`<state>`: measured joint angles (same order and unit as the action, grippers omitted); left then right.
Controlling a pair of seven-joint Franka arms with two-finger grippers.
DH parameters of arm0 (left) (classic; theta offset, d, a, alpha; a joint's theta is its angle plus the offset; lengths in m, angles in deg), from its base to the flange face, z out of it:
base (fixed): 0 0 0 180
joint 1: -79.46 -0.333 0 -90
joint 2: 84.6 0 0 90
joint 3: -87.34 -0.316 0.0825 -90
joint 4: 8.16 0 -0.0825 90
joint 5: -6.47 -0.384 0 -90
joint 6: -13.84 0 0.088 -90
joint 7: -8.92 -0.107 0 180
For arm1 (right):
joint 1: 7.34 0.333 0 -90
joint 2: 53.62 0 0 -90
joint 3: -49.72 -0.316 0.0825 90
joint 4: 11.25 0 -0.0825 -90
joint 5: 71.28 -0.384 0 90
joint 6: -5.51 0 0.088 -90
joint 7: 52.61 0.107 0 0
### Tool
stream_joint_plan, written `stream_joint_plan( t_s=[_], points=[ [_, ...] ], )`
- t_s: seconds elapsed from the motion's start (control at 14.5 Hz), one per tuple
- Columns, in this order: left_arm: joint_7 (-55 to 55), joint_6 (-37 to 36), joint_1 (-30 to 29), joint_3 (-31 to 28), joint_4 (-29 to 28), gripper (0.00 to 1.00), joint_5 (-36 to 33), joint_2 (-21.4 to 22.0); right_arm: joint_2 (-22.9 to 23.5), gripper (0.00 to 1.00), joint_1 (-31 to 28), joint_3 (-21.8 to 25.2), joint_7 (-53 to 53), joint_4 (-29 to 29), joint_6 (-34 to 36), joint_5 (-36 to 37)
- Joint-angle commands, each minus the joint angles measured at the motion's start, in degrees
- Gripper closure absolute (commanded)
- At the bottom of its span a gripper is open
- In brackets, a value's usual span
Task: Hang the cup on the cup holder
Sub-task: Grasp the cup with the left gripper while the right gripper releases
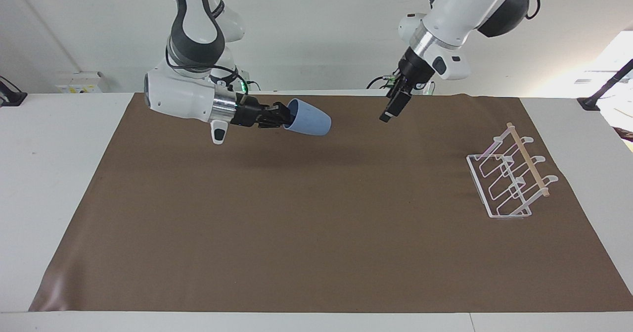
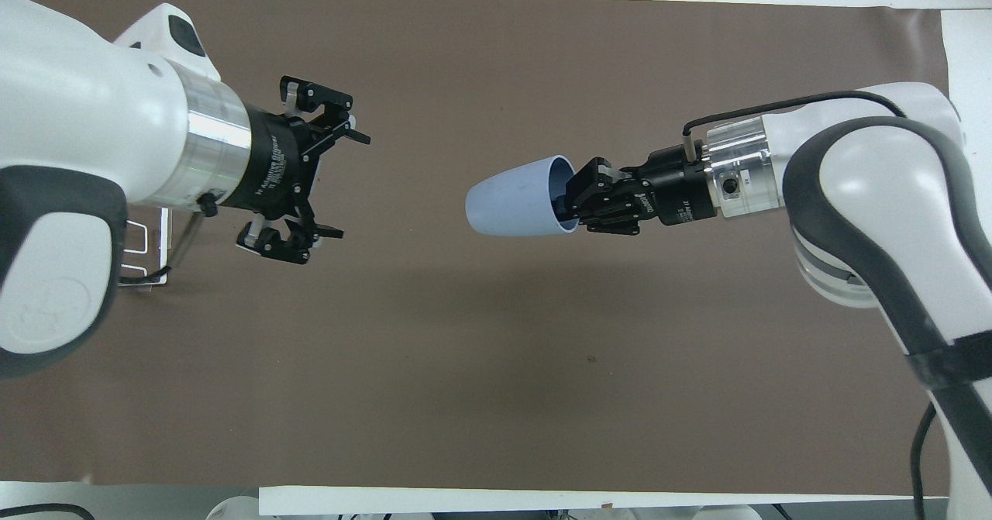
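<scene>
Mid-air, right gripper (image 2: 577, 204) clenched on cup (image 2: 515, 207) rim; left gripper (image 2: 322, 171) spread wide, both over the mat.
Risk: one-wall pinch may slip at handover. Cup holder (image 1: 509, 176) sits at the left arm's end.

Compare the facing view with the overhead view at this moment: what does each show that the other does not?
Only the facing view shows the whole cup holder standing alone at the left arm's end of the table, and both arms' upper links. Only the overhead view shows the left gripper with its fingers spread wide, and the cup's hollow inside. Both show the right gripper holding the cup by its rim, tipped sideways, above the brown mat.
</scene>
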<state>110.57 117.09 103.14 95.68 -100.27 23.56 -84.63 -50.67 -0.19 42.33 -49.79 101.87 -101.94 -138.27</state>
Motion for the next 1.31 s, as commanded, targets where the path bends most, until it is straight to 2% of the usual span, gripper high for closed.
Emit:
stream_joint_plan(
  t_s=[0.0,0.21,0.42,0.62,0.83,1.11,1.25],
  points=[
    [13.37,0.82,3.72,-0.87,-1.32,0.00,0.84,1.26,-1.98,1.00,3.65,0.18,2.89,2.37,-4.60,-3.32],
    [19.27,1.60,5.05,-0.69,-2.02,0.00,1.63,0.47,-1.98,1.00,4.80,0.18,4.04,2.37,-4.70,-3.41],
    [20.16,2.22,5.05,-0.69,-2.72,0.00,3.22,-0.41,-1.98,1.00,5.15,0.18,4.83,2.37,-4.78,-3.50],
    [21.48,7.04,5.31,-0.69,-5.27,0.00,3.30,-0.68,-1.98,1.00,6.12,0.18,5.18,2.37,-4.87,-3.76],
    [22.19,10.38,6.54,-0.69,-5.45,0.00,4.09,-2.61,-1.98,1.00,6.47,0.18,5.36,2.37,-4.96,-3.94],
    [22.10,12.75,6.81,-0.43,-7.11,0.00,4.18,-3.75,-1.98,1.00,6.47,0.18,5.36,2.37,-4.96,-3.94],
    [21.66,13.38,8.03,-0.34,-7.65,0.07,4.18,-4.28,-1.98,1.00,6.47,0.18,5.36,2.37,-5.05,-3.94]
  ],
)
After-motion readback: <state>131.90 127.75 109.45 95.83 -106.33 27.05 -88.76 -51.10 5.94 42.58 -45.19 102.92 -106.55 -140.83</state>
